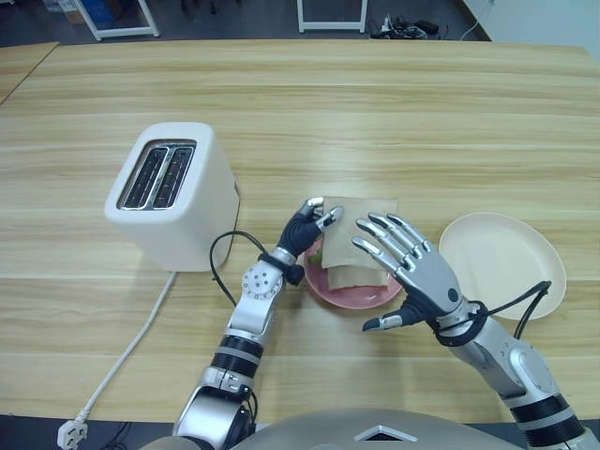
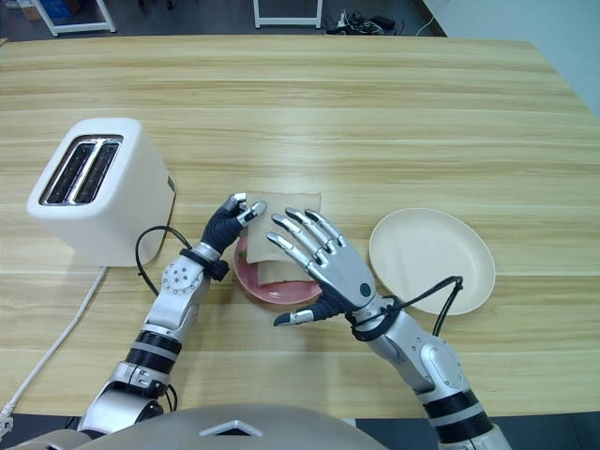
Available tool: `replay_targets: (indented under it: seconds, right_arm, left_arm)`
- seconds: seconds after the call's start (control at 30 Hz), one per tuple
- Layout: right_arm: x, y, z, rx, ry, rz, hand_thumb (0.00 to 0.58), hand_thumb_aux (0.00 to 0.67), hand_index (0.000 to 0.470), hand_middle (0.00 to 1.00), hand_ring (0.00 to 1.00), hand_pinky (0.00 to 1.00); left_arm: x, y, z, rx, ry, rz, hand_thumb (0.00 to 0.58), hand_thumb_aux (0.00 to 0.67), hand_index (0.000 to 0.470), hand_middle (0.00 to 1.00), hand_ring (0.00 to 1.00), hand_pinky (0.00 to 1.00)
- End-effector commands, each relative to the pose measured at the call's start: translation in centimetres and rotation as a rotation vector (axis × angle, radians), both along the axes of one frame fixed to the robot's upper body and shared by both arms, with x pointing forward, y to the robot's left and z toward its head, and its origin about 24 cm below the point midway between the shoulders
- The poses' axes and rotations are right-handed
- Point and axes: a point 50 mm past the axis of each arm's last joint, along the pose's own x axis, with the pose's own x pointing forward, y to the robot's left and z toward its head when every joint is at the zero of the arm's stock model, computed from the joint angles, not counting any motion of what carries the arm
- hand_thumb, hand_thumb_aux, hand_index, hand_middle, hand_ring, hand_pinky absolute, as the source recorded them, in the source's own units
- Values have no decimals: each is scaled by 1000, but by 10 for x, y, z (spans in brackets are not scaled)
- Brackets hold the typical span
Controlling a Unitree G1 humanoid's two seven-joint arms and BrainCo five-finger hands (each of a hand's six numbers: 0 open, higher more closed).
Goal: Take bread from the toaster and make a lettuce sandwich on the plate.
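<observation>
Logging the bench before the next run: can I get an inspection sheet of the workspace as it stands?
Surface: wooden table.
Job's things: white toaster at left, slots dark; bread over the pink plate, with a lettuce edge beneath.
Clutter: cream plate at right.
Hands: left hand pinches the bread's left corner; right hand open above the pink plate's right side.
Cables: toaster cord runs to the near edge; wrist cables loop loosely.
Surroundings: furniture legs and floor cables beyond the table.

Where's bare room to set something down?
Free: the cream plate, bare; the far half of the table beyond toaster and plates. Crowded: the pink plate, left hand gripping the bread slice, right hand open above it.
</observation>
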Motion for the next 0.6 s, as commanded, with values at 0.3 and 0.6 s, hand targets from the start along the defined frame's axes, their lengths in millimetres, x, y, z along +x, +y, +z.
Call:
replay_targets:
  seconds: [0.3, 0.6]
  right_arm:
    - [6, -10, -66, -207, 301, -34, 0, 0, 0, 0, 0, 0]
    - [-13, -24, -111, -453, 647, 1, 0, 0, 0, 0, 0, 0]
  left_arm:
    - [-9, 1, -40, 189, 86, 28, 580, 670, 470, 1000, 1000, 1000]
    - [-8, 0, -39, 428, -84, 34, 573, 599, 420, 761, 761, 761]
